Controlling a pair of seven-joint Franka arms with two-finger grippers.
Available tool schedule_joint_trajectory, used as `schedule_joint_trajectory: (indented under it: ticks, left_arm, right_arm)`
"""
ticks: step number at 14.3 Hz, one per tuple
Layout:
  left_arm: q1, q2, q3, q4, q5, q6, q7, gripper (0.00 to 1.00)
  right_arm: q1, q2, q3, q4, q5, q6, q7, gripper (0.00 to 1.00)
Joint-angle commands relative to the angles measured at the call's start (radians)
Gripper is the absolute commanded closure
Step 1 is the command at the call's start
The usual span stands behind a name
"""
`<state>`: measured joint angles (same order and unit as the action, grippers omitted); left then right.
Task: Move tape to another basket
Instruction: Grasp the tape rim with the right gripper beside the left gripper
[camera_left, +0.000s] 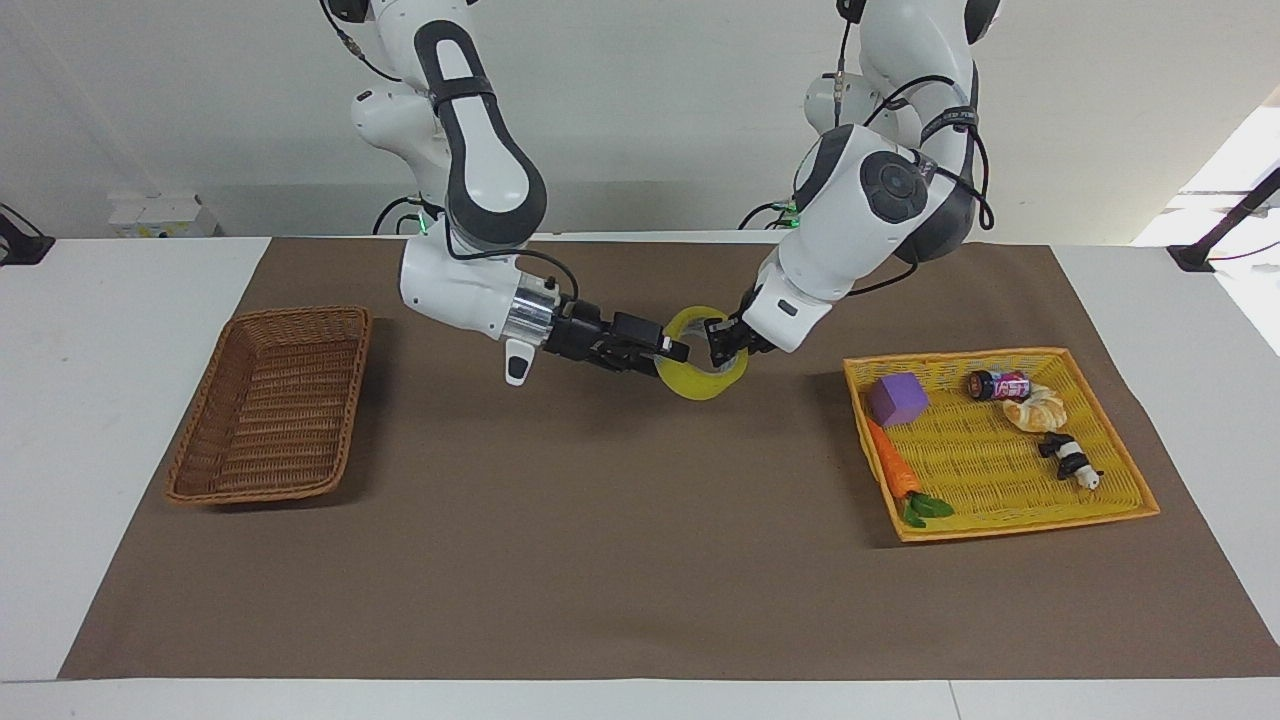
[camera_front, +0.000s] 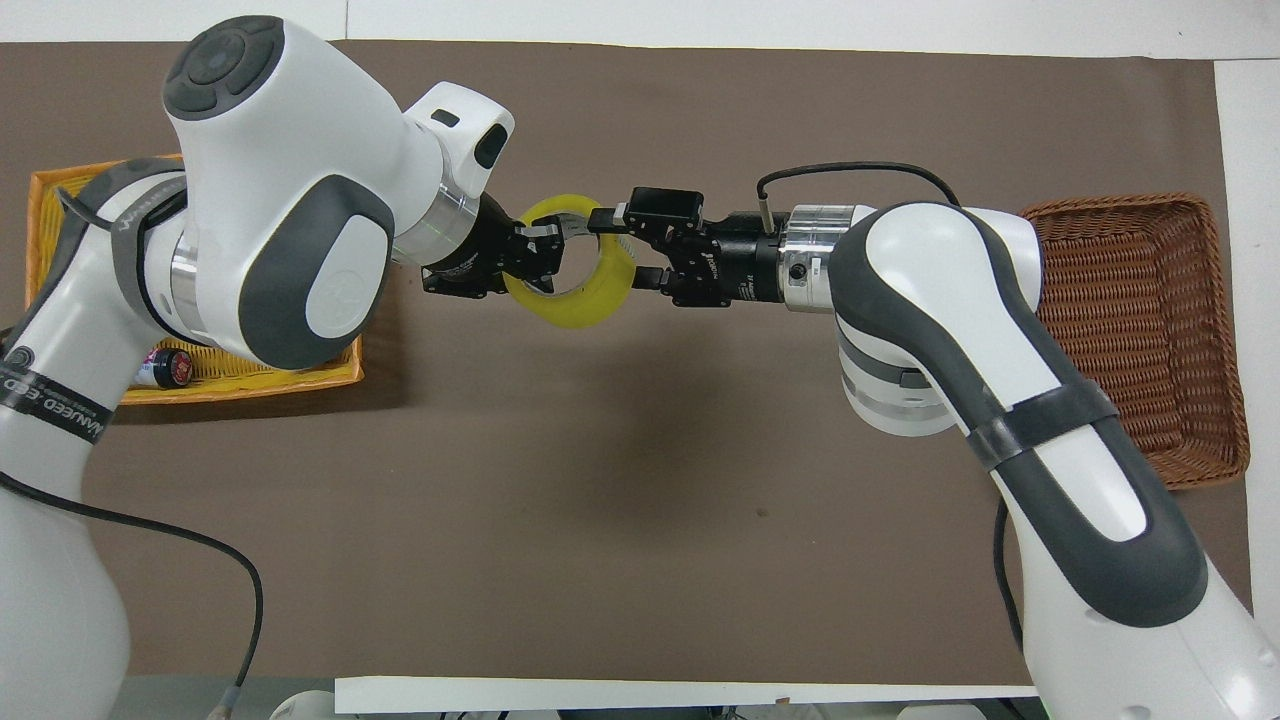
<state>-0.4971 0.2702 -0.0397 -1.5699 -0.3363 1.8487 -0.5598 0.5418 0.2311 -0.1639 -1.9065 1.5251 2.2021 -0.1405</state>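
From overhead, the left arm covers most of the yellow tray, leaving only a bottle's cap showing among its contents. The right hand reaches the tape, but is not gripping it yet.

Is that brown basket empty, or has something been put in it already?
Empty. Both views show only bare weave inside the brown basket. The tape is up between the left gripper and right gripper.
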Motion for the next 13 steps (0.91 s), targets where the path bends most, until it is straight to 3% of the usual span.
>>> schedule_joint_trajectory:
  ticks: [1, 3, 5, 9, 10, 13]
  left_arm:
    - [-0.009, -0.022, 0.006, -0.012, 0.011, -0.003, -0.014, 1.0]
    - [-0.008, -0.022, 0.008, -0.01, 0.011, -0.006, -0.014, 1.0]
    - [-0.004, -0.022, 0.006, -0.012, 0.011, -0.006, -0.012, 1.0]
    - [-0.003, -0.022, 0.006, -0.012, 0.011, -0.009, -0.017, 1.0]
    - [-0.001, -0.023, 0.006, -0.012, 0.011, -0.009, -0.018, 1.0]
    - [-0.003, -0.022, 0.008, -0.01, 0.011, -0.009, -0.018, 1.0]
  right_arm:
    - [0.009, -0.01, 0.004, 0.007, -0.051, 0.008, -0.004, 0.04]
    - [0.01, -0.01, 0.004, 0.007, -0.056, 0.008, -0.014, 0.11]
    - [0.009, -0.01, 0.004, 0.007, -0.056, 0.002, -0.03, 0.26]
    - [-0.006, -0.012, 0.004, 0.007, -0.056, -0.038, -0.03, 0.87]
    - [-0.008, -0.013, 0.004, 0.007, -0.056, -0.038, -0.03, 0.95]
    - [-0.008, -0.013, 0.004, 0.007, -0.056, -0.036, -0.03, 0.98]
